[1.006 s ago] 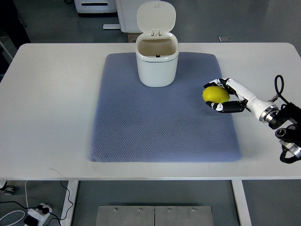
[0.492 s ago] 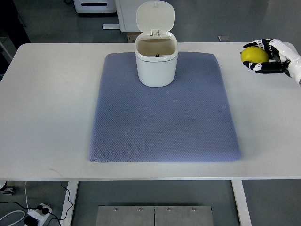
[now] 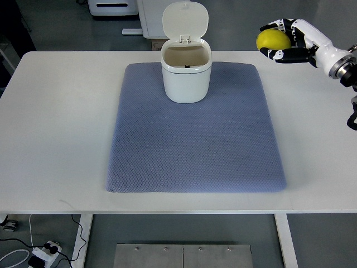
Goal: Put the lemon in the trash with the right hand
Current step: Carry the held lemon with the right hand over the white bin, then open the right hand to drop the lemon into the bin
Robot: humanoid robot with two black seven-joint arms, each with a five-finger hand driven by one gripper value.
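Mid-carry: white-and-black right hand (image 3: 279,42) wrapped around the round yellow lemon (image 3: 273,39), raised past the surface's far edge. Next up, swinging leftward over the open white plastic trash bin (image 3: 186,70), then letting go.

White-shelled right hand (image 3: 285,40), black finger joints, silver wrist ring, black cabling

Lab: white bench (image 3: 56,111), floor power strip (image 3: 42,251)
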